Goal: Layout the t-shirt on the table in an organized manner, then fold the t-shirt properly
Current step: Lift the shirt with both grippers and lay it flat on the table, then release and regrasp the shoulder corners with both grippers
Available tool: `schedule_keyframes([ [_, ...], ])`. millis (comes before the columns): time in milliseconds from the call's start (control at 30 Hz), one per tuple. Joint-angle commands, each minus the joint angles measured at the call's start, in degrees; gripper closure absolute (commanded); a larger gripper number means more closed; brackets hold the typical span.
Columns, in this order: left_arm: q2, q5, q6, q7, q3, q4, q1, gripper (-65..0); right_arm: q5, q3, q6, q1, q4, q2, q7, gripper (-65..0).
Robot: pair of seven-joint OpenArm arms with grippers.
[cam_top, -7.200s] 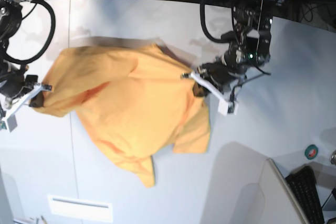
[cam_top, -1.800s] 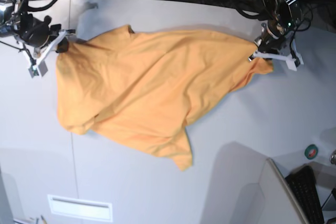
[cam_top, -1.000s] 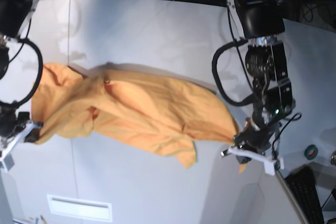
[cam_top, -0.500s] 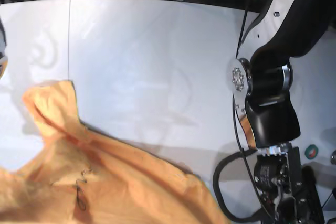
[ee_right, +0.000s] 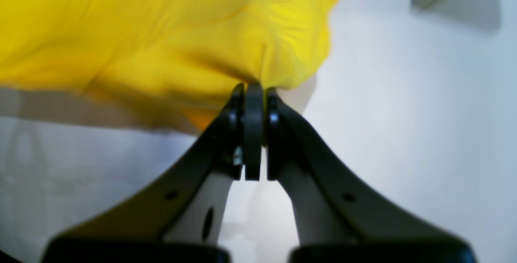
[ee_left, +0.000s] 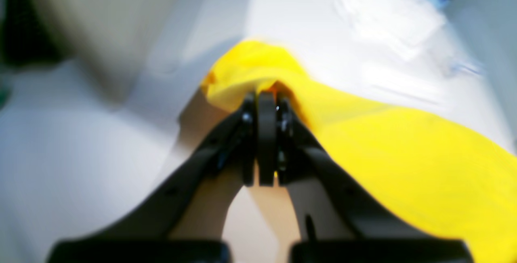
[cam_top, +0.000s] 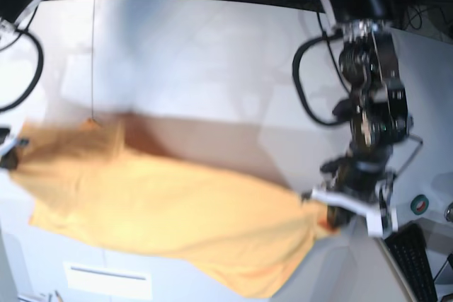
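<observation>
The large pale grey-white table [cam_top: 212, 54] carries the soft orange-yellow cotton t-shirt [cam_top: 163, 217], which is stretched across the near half of the table between the two arms. A black keyboard [cam_top: 417, 263] sits at the near corner, with a small green roll of tape [cam_top: 420, 204] just beside it. The left gripper [ee_left: 266, 105] is clamped on one bunched edge of the t-shirt. The right gripper [ee_right: 253, 93] is clamped on the opposite edge. Both wrist views are blurred.

Both arms spread apart, left tool [ee_left: 266, 105] and right tool [ee_right: 253, 93] clamped tight.
</observation>
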State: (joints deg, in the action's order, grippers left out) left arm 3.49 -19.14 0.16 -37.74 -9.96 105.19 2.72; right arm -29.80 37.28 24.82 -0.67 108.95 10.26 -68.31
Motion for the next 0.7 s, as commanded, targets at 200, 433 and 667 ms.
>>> schedule_keyframes([
  [200, 0.6, -0.25, -0.47, 0.86, 0.15, -1.58, -14.28, 0.0, -0.66, 0.66, 0.28, 14.6, -3.58, -3.1, 7.7, 0.0],
  [433, -0.8, -0.34, -0.56, 0.94, -3.71, -9.41, -16.83, 0.0, -0.4, 0.66, 0.28, 15.13, -20.9, -0.9, 13.59, 0.0],
  [667, -1.33, -0.34, -0.65, 0.94, -6.44, -10.99, -18.94, 0.0, -0.4, 0.66, 0.28, 15.22, -24.51, -0.02, 14.2, 0.0],
])
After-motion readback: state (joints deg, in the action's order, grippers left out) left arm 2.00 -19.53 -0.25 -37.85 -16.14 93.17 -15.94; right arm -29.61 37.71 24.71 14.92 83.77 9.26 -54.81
